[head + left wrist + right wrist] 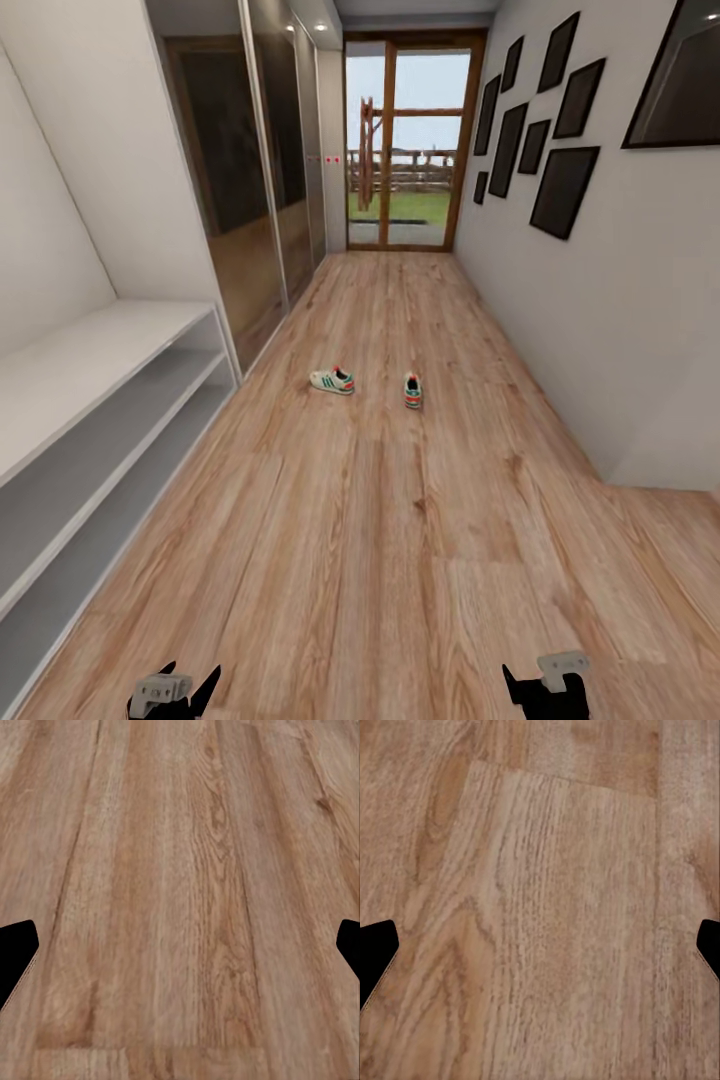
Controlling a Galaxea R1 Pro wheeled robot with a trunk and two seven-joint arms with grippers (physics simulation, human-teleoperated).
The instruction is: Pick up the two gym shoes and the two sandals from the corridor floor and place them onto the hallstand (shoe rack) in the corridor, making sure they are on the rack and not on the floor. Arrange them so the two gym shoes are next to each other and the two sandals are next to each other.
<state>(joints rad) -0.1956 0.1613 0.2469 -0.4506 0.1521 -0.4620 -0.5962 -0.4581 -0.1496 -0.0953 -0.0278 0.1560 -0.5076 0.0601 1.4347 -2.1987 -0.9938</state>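
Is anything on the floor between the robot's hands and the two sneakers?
No. Only bare corridor floor lies between the left gripper, the right gripper and the gym shoes.

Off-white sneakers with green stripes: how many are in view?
2. One off-white green-striped sneaker lies mid-corridor on the wood floor; the other sneaker lies apart, to its right. Others may be out of frame.

Wood-grain corridor floor (547,907), tool (540,949) fingertips spread

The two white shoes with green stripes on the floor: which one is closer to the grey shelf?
The white green-striped sneaker showing its side; the other sneaker, pointing away, lies farther from the grey shelf.
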